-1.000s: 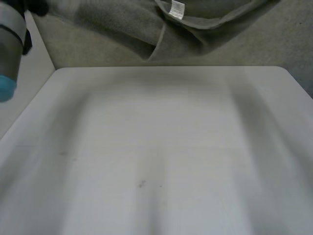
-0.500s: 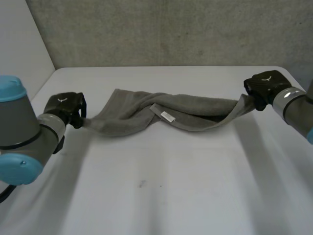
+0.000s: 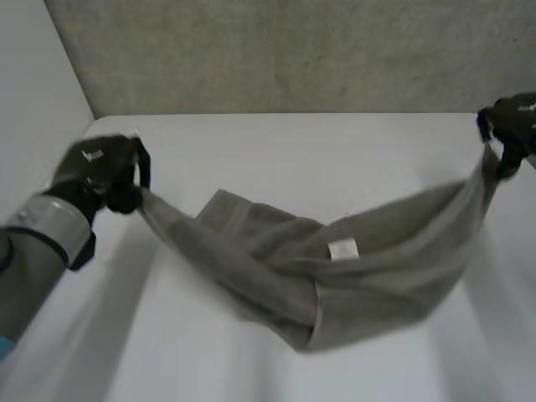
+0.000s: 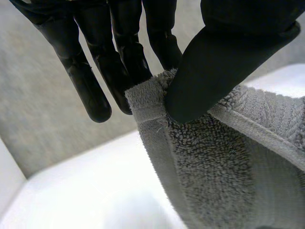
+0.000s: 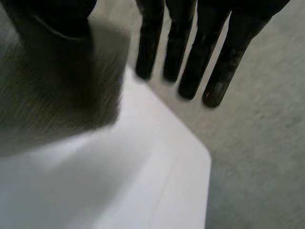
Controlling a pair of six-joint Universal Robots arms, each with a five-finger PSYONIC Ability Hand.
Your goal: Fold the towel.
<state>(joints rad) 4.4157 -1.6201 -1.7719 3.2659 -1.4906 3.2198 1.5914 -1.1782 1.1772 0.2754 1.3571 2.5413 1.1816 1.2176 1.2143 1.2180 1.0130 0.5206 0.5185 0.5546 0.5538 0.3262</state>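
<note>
The towel (image 3: 276,268), grey terry with a woven hem, hangs slung between the two hands above the bench (image 3: 293,142). Its middle sags lowest, over the near half of the bench, bunched into long folds, and a small white label (image 3: 342,249) shows on the side facing up. Whether the lowest fold touches the bench cannot be told.

One end rises toward the bench's left side, into the left hand (image 3: 105,172). In the left wrist view the thumb presses the hemmed corner of the towel (image 4: 214,181) against the fingers (image 4: 124,57). These lie nearly straight behind the cloth, so the corner is pinched between thumb and fingers above the bench (image 4: 95,191).

The other end climbs, pulled narrow, to the right hand (image 3: 509,126) over the bench's far right corner. In the right wrist view the right hand (image 5: 200,47) has its fingers (image 5: 147,52) hanging straight. The thumb lies on the towel (image 5: 47,109), whose edge reaches the nearest finger. The cloth is blurred there, and the hand has opened and is letting it go above the bench (image 5: 119,191).
</note>
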